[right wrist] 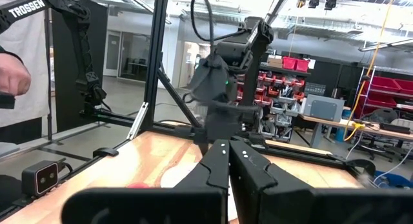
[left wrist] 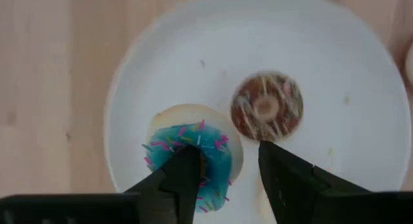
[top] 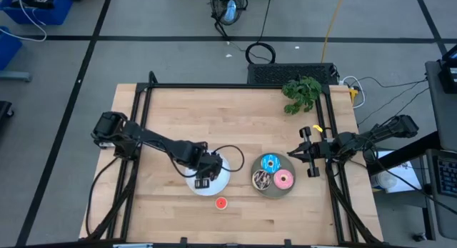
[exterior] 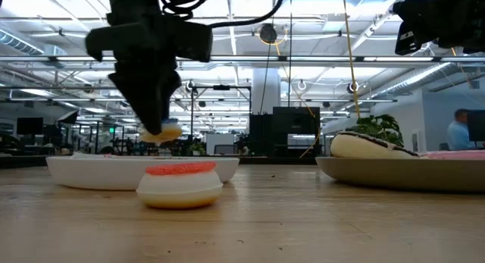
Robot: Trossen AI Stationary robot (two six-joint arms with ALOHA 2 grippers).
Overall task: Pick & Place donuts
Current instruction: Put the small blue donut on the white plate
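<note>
White plastic is what the round plate is made of, and it is sitting near the front edge of the wooden table. The left gripper is hanging just over it with its fingers spread a little, one finger over a small blue donut. It looks like it is letting go of that donut or about to pinch it; which one is hard to tell. A tiny brown donut is lying beside it on the same plate. A small red donut is sitting on the wood just in front of the plate, likely waiting its turn. The grey plate to the right is holding three bigger donuts. The right gripper is waiting beside that plate, fingers pressed together.
</note>
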